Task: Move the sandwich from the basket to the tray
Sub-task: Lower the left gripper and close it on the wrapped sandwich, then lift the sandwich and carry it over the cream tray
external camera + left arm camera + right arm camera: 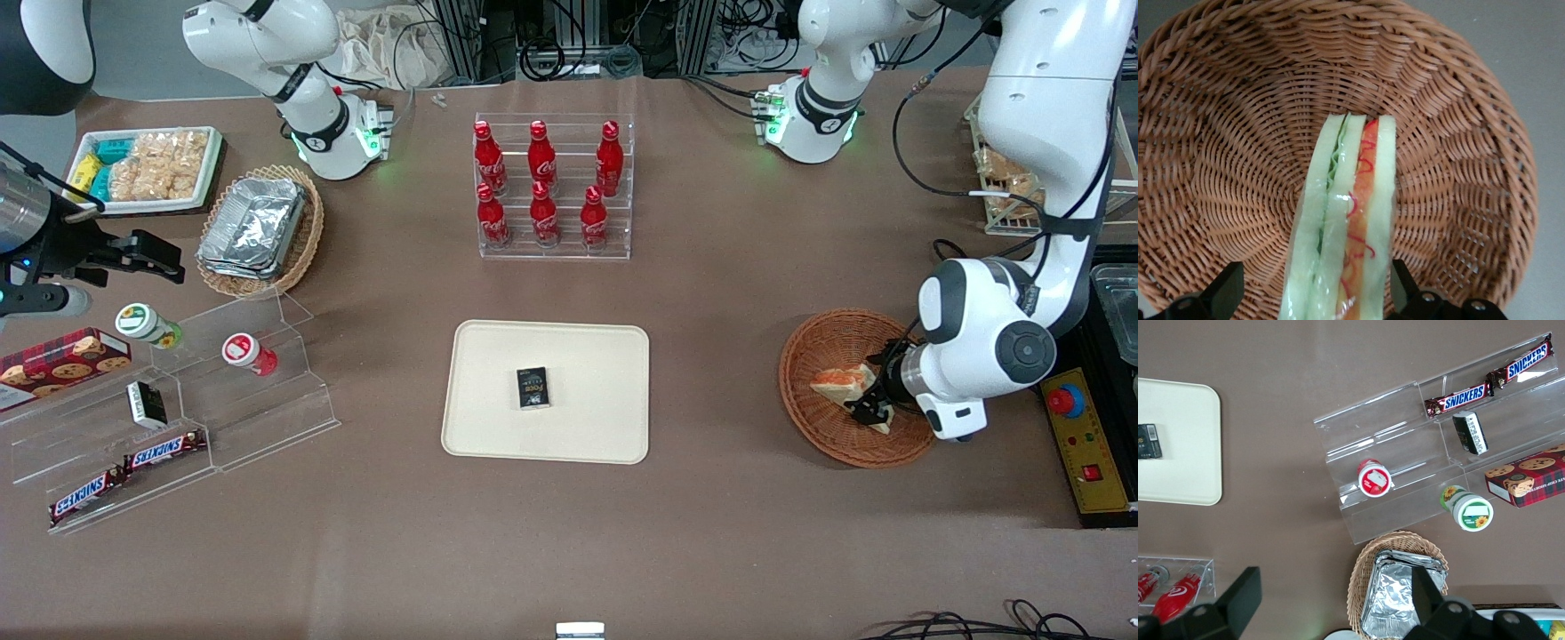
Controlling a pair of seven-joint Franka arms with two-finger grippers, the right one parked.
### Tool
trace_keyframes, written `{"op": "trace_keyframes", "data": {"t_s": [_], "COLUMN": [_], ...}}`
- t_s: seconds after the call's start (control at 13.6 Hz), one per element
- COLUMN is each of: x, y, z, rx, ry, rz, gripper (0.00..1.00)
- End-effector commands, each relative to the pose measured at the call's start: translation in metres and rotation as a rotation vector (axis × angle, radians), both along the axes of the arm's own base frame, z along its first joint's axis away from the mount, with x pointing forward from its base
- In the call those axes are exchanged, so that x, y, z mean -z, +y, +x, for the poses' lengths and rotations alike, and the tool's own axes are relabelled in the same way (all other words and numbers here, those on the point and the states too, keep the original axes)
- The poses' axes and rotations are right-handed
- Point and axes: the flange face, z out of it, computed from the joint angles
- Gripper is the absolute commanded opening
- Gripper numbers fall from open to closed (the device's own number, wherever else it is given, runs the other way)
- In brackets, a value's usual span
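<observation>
My gripper (872, 411) hangs low in the reddish-brown basket (1225, 133), its fingers (1228, 288) spread wide either side of the sandwich (1345, 220), not touching it: white bread, green and orange-red layers. The cream tray (498, 427) lies well apart on the tabletop (711, 356).

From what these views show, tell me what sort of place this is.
Probably a robotics lab's mock snack shop: red cola bottles on clear acrylic steps, Snickers bars, and the gripper open around a wedge sandwich.
</observation>
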Motion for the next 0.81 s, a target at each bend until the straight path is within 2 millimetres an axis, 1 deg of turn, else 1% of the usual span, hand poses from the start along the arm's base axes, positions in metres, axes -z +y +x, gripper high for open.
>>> {"op": "trace_keyframes", "data": {"t_s": [0.0,0.15,0.22,0.37,0.44,0.59,0.73], "x": [0.000,-0.003,-0.006,-0.016,-0.027,-0.057,-0.092], "y": [-0.003,-0.002,-0.002,-0.004,-0.005,-0.004,-0.004], "z": [0.003,0.003,0.004,0.009,0.012,0.016,0.022], "rx": [-0.036,-0.037,-0.038,-0.032,-0.026,-0.020,0.009], "ry": [-0.019,-0.022,-0.028,-0.045,-0.059,-0.065,-0.053], "rz": [0.025,0.026,0.027,0.028,0.032,0.042,0.054], "gripper": [0.45,0.06,0.00,0.00,0.00,0.00,0.00]}}
